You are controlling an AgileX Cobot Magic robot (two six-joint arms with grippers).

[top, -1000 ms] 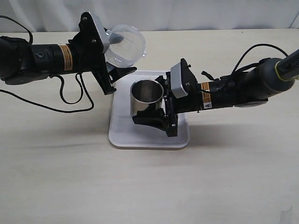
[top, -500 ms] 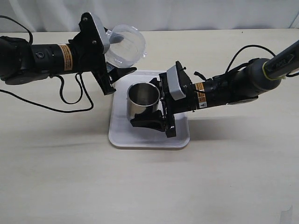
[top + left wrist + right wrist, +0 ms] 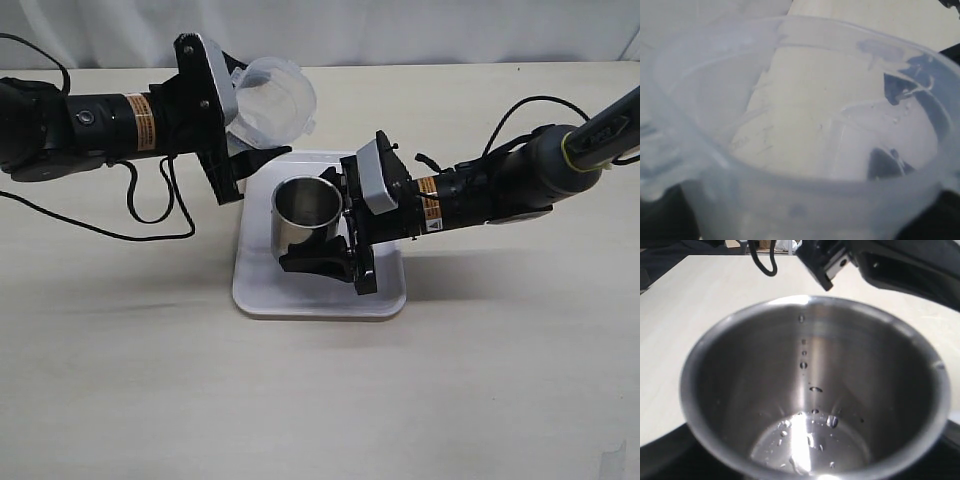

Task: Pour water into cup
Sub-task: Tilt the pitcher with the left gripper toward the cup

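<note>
Left arm [image 3: 90, 125] black, cylindrical, orange label [image 3: 143, 122]; right arm [image 3: 500, 185] dark grey, same label, yellow-green ring [image 3: 566, 148]; pale grey wrist blocks [image 3: 372, 180]; left gripper [image 3: 268, 110] and right gripper [image 3: 312, 222] black; black cables [image 3: 150, 215] looping off both.

No text readable. Orange-and-white left-arm sticker [image 3: 143, 122] and right-arm sticker [image 3: 431, 207]: print too small to make out.
</note>
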